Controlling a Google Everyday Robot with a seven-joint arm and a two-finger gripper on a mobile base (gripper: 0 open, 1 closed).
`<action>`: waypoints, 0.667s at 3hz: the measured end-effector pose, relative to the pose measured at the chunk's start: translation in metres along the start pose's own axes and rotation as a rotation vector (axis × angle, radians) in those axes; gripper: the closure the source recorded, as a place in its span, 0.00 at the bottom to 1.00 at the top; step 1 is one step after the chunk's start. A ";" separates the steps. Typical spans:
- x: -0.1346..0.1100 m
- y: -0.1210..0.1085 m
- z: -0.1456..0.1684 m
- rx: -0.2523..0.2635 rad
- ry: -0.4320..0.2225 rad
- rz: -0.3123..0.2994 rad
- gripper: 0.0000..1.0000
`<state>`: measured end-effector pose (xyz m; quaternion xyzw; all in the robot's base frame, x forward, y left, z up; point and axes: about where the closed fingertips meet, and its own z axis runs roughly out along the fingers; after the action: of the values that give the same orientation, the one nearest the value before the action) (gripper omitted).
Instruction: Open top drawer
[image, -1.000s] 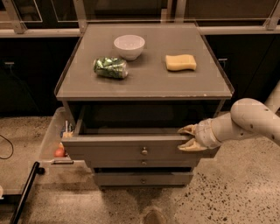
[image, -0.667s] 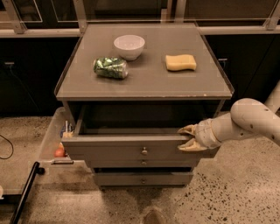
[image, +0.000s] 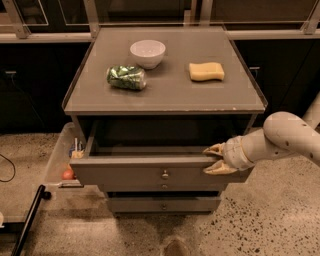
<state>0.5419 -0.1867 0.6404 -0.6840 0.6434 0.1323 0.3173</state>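
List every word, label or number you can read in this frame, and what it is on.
No text can be read.
Green packet: any print is too blurred to read.
Top drawer and the hand at its right front edge: no markings visible.

Lab-like test space suggested: speckled floor, loose cable, dark cabinets behind counter; robot pincer seen at top drawer front.

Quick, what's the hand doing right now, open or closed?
Hand: open, fingers spread at the right end of the top drawer front; whether it grips cannot be told.
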 end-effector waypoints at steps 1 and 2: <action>-0.001 0.023 -0.003 -0.040 -0.019 0.002 0.11; -0.002 0.023 -0.004 -0.040 -0.019 0.002 0.15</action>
<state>0.5184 -0.1868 0.6380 -0.6882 0.6383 0.1522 0.3095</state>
